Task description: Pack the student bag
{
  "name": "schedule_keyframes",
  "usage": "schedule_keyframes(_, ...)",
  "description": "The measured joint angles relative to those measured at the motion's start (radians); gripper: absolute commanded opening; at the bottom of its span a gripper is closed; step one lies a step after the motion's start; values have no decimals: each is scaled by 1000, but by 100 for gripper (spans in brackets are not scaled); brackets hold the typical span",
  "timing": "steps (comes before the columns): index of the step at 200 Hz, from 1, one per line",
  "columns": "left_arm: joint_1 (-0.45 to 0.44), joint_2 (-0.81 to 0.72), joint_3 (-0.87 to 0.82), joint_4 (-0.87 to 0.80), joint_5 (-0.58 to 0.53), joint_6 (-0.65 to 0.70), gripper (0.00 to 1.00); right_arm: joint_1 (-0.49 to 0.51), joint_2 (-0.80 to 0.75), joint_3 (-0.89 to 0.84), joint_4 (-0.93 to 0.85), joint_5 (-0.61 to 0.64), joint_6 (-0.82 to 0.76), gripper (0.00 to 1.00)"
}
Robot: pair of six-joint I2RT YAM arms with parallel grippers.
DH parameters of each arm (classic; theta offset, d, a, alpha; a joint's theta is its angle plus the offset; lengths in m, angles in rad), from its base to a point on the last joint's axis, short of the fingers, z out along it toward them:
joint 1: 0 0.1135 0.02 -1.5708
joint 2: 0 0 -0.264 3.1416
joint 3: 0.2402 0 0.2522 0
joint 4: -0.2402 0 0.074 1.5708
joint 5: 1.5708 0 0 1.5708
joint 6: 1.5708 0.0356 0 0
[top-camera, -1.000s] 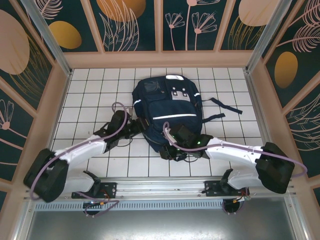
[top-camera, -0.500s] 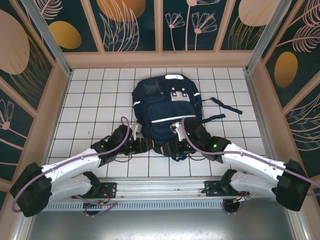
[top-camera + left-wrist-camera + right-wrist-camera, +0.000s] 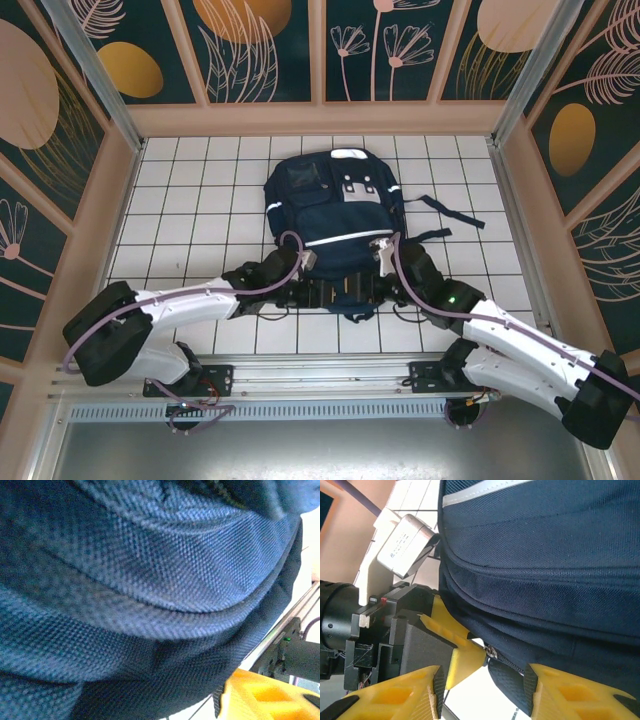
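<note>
The student bag [image 3: 335,200], navy with white stripes, lies flat in the middle of the tiled table. Both grippers meet at its near edge. My left gripper [image 3: 318,290] comes in from the left. Bag fabric [image 3: 150,580] covers its jaws and one yellow finger [image 3: 260,700] shows, so its state is unclear. My right gripper [image 3: 368,288] comes in from the right and stands part open [image 3: 482,690] above the bag's near edge [image 3: 545,555]. A dark textured tab rests against its right pad, below a zipper slider [image 3: 491,652]. The left gripper's yellow finger [image 3: 465,662] touches that slider.
A loose dark strap [image 3: 450,212] trails from the bag's right side. White tiles [image 3: 180,200] lie bare to the left and right of the bag. Wooden walls ring the table, and a metal rail [image 3: 320,375] runs along the near edge.
The left arm has swung inward along the bag's near edge. The left gripper moved right and nearer, and the right gripper shifted slightly right. They now face each other at the bag's near edge.
</note>
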Motion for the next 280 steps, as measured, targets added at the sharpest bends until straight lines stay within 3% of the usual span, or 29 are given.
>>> schedule_keyframes(35,-10,46,7,10,16,21,51,-27,-17,-29,-3,1,10,46)
schedule_keyframes(93,-37,57,35,9,11,40,53,-79,-48,-45,-19,34,41,41)
schedule_keyframes(143,-42,-133,-66,74,-44,34,54,-97,-237,-89,-47,120,222,43)
schedule_keyframes(179,-42,-150,-135,125,-46,11,54,-98,-327,-236,-70,114,415,41)
schedule_keyframes(239,-52,-138,-138,176,-42,-3,56,-99,-338,-320,-108,83,552,50)
schedule_keyframes(280,-53,-102,-138,196,-32,-7,57,-101,-243,-376,12,68,586,50)
